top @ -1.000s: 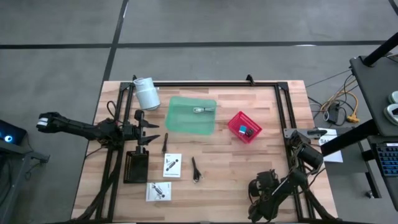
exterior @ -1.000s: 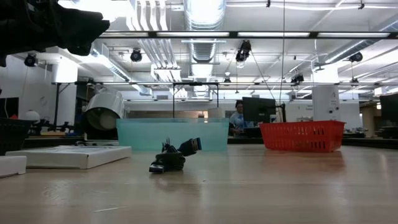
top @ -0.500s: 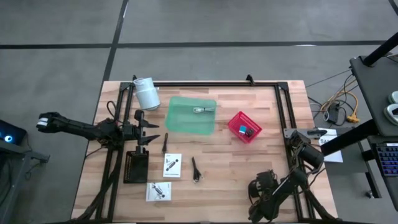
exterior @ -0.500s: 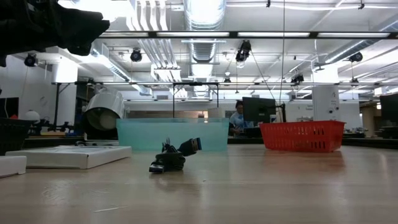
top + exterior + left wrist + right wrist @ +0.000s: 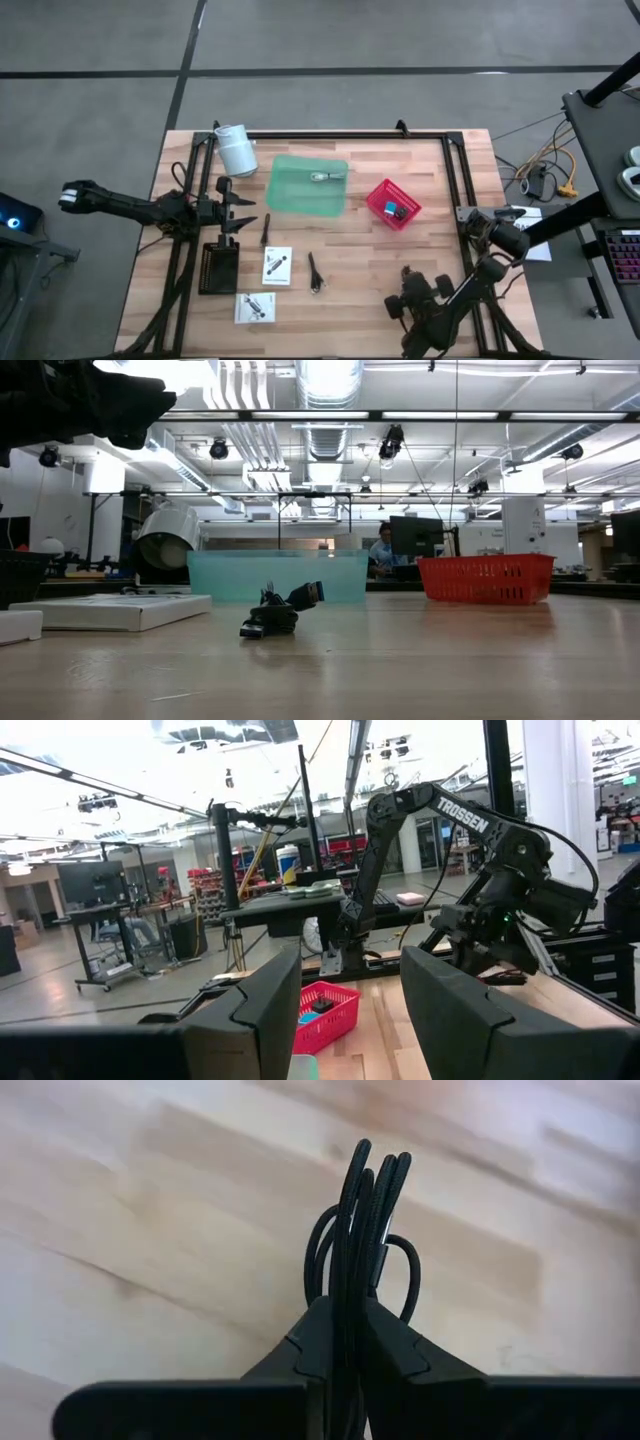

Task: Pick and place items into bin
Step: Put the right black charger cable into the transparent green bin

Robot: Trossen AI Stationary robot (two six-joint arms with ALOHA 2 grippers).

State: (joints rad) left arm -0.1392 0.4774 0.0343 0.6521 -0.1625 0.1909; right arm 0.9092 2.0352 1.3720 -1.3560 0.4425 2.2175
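Right gripper point(image 5: 345, 1345), lower right of the high view, pinches a coiled black cable point(image 5: 362, 1230) and has shifted leftward since the earlier frame; left gripper point(image 5: 350, 1010) stays spread.

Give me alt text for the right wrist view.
The right gripper is shut on a coiled black cable, whose loops stick up between its two dark fingers. Behind it lies bare wooden table.

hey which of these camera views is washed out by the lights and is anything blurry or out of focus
Low view: ceiling lights glare overhead, and the left gripper is a dark silhouette. Left wrist view: the bright ceiling is overexposed. Right wrist view: the black cable in the right gripper is sharp, while the table behind is blurred.
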